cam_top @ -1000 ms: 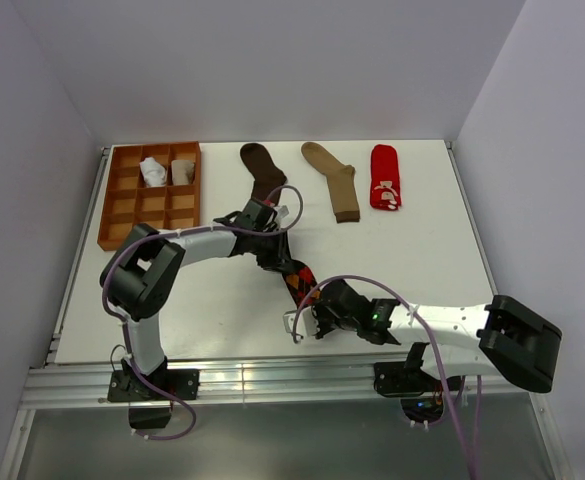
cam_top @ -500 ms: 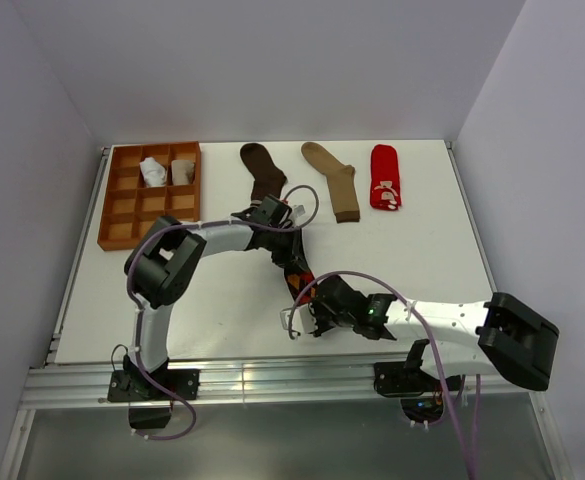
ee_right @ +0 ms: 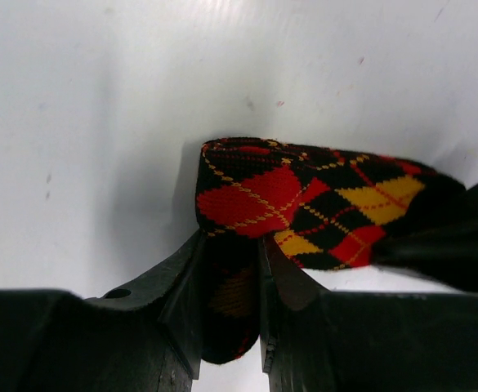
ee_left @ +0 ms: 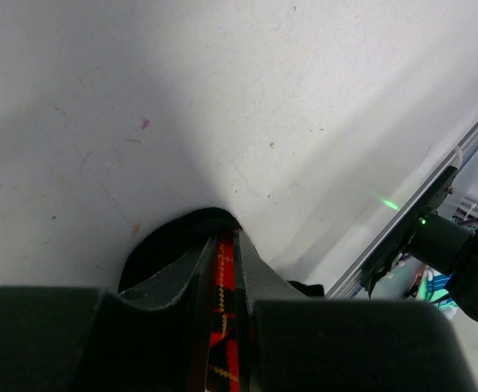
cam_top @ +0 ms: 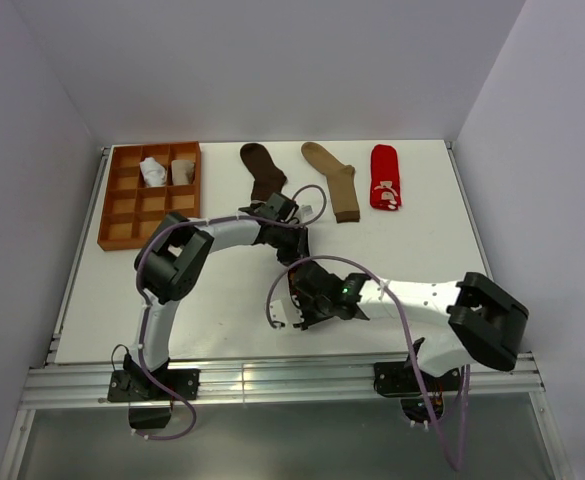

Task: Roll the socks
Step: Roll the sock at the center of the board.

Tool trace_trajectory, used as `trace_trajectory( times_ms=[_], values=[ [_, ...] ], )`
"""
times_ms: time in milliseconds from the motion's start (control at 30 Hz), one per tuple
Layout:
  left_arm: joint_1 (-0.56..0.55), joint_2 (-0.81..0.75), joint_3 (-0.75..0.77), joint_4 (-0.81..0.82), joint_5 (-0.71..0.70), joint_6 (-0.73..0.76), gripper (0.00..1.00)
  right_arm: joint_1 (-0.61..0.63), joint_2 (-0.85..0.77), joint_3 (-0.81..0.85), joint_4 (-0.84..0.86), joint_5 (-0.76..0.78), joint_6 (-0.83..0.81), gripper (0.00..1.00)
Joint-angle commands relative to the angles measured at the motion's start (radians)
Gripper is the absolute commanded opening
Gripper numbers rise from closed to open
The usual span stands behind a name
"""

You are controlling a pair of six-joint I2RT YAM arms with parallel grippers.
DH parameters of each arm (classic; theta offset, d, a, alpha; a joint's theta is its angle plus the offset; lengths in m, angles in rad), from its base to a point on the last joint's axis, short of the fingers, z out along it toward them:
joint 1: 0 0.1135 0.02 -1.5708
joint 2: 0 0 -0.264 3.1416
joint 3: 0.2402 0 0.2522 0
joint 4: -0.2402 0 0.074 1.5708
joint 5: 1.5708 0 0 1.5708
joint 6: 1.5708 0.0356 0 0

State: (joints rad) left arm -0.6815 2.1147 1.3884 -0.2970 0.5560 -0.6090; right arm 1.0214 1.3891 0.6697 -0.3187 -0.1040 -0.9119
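This is a robot lab test cell. A white table (cam_top: 452, 250) is boxed in by plain pale walls (cam_top: 272, 60) behind it and on both sides. A bare aluminium rail (cam_top: 272, 380) runs along the table's near edge. Two arms are bolted there, the left arm (cam_top: 172, 262) and the right arm (cam_top: 422, 298), with purple cables (cam_top: 269, 298) looping loose over the table. At the table's far edge three socks (cam_top: 334, 182) lie in a neat row beside a gridded tray (cam_top: 107, 215).
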Motion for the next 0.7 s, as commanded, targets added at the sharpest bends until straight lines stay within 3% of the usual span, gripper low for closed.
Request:
trace_trajectory(
  times_ms=[0,133,333,667],
  values=[
    [-0.003,0.042,0.032,-0.007,-0.044,0.052,0.20,-0.020,0.131,0.036,-0.158,-0.155,0.033,0.20],
    [-0.003,0.019,0.005,0.012,-0.036,0.061,0.22,-0.117,0.247,0.151,-0.268,-0.243,0.038,0.19],
    [0.000,-0.056,-0.012,0.071,-0.047,0.048,0.38,-0.234,0.395,0.333,-0.488,-0.394,0.039,0.20],
    [0.079,-0.183,-0.054,0.183,-0.073,-0.001,0.69,-0.299,0.468,0.370,-0.505,-0.401,0.111,0.20]
  ],
)
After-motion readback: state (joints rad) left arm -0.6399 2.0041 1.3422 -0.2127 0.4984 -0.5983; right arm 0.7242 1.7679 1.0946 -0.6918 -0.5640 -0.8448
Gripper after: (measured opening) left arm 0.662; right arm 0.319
